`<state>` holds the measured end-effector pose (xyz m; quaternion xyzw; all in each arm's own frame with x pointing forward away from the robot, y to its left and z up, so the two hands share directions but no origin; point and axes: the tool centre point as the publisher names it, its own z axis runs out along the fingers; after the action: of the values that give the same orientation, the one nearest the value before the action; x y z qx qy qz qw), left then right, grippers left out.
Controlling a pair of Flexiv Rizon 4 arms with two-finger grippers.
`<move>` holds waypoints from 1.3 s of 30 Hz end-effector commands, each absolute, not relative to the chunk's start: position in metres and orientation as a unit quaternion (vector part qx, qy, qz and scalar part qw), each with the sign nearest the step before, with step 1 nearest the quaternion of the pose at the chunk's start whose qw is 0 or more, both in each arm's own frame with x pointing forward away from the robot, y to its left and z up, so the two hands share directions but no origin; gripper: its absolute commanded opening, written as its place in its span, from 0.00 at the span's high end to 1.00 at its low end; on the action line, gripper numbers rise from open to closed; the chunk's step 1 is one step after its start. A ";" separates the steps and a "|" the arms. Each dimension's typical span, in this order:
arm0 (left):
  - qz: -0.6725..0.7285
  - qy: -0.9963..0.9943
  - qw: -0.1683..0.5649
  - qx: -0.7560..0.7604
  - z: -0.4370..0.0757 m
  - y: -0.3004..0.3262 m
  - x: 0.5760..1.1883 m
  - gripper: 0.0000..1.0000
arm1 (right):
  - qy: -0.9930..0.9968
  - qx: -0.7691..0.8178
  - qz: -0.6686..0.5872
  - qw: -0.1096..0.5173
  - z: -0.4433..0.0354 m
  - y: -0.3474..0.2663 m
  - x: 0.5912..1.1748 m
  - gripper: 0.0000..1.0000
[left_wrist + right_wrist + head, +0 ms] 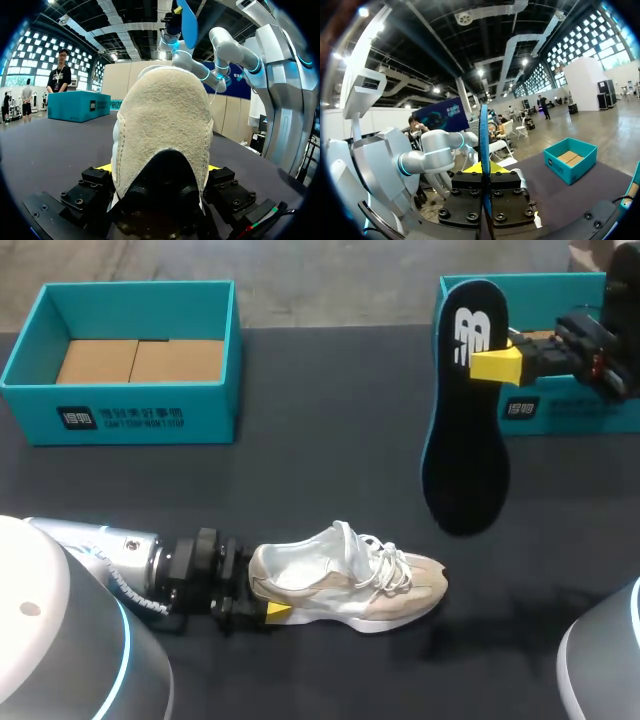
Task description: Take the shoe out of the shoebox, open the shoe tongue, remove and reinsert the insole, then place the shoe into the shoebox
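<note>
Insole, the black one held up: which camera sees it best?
The head view. There the whole insole shows flat-on, heel to toe, pinched in the right arm's jaws. The right wrist view sees only its thin edge between the jaws. The left wrist view catches a small blue piece of it, far beyond the shoe.

The shoebox (580,412) at two o'clock runs off the edge, its inside largely covered by the insole (465,440) and right arm (590,345). The shoe (345,580) heel hides a small part of the left pincer (262,590). Seen from the right pincer (484,170), the insole stands edge-on, faces unseen.
</note>
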<state>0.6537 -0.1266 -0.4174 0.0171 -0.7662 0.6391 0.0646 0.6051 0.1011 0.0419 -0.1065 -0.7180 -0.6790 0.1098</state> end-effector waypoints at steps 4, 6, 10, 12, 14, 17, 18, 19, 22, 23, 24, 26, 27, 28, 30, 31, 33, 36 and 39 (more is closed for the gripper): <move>0.639 -0.766 0.065 0.017 -0.420 -0.126 0.654 1.00 | -0.718 -0.108 -0.678 0.110 0.041 0.102 0.605 1.00; 0.639 -0.766 0.065 0.017 -0.420 -0.126 0.654 1.00 | -0.718 -0.108 -0.678 0.110 0.041 0.102 0.605 1.00; 0.639 -0.766 0.065 0.017 -0.420 -0.126 0.654 1.00 | -0.718 -0.108 -0.678 0.110 0.041 0.102 0.605 1.00; 0.639 -0.766 0.065 0.017 -0.420 -0.126 0.654 1.00 | -0.718 -0.108 -0.678 0.110 0.041 0.102 0.605 1.00; 0.639 -0.766 0.065 0.017 -0.420 -0.126 0.654 1.00 | -0.718 -0.108 -0.678 0.110 0.041 0.102 0.605 1.00; 0.639 -0.766 0.065 0.017 -0.420 -0.126 0.654 1.00 | -0.718 -0.108 -0.678 0.110 0.041 0.102 0.605 1.00; 0.639 -0.766 0.065 0.017 -0.420 -0.126 0.654 1.00 | -0.718 -0.108 -0.678 0.110 0.041 0.102 0.605 1.00; 0.640 -0.766 0.064 0.015 -0.420 -0.126 0.654 1.00 | -0.718 -0.108 -0.678 0.110 0.041 0.102 0.605 1.00; 0.642 -0.765 0.054 -0.002 -0.420 -0.123 0.654 0.00 | -0.718 -0.108 -0.678 0.110 0.041 0.102 0.605 1.00; 0.642 -0.765 0.054 -0.003 -0.418 -0.122 0.655 0.00 | -0.718 -0.108 -0.678 0.110 0.041 0.102 0.605 1.00; 0.642 -0.765 0.049 -0.008 -0.417 -0.121 0.656 0.00 | -0.718 -0.108 -0.678 0.110 0.041 0.102 0.605 1.00; 0.642 -0.765 0.047 -0.012 -0.415 -0.119 0.656 0.00 | -0.718 -0.108 -0.678 0.110 0.041 0.102 0.605 1.00; 0.636 -0.770 0.039 -0.019 -0.415 -0.119 0.657 0.00 | -0.718 -0.108 -0.678 0.110 0.041 0.102 0.605 1.00; 0.635 -0.772 0.036 -0.020 -0.414 -0.118 0.657 0.00 | -0.718 -0.108 -0.678 0.110 0.041 0.102 0.605 1.00; 0.630 -0.775 0.036 -0.019 -0.413 -0.116 0.659 0.00 | -0.718 -0.108 -0.678 0.110 0.041 0.102 0.605 1.00; 0.629 -0.776 0.034 -0.019 -0.412 -0.115 0.659 0.00 | -0.718 -0.108 -0.678 0.110 0.041 0.102 0.605 1.00; 0.626 -0.779 0.037 -0.024 -0.409 -0.112 0.659 0.00 | -0.718 -0.108 -0.678 0.110 0.041 0.102 0.605 1.00; 0.614 -0.787 0.046 -0.032 -0.407 -0.112 0.657 0.00 | -0.718 -0.108 -0.678 0.110 0.041 0.102 0.605 1.00; 0.596 -0.799 0.054 -0.049 -0.405 -0.114 0.654 0.00 | -0.718 -0.108 -0.678 0.110 0.041 0.102 0.605 1.00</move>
<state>0.6523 -0.1137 -0.4133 -0.0434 -0.7889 0.6112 0.0462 0.6020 0.1001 0.0409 -0.1086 -0.7172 -0.6798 0.1077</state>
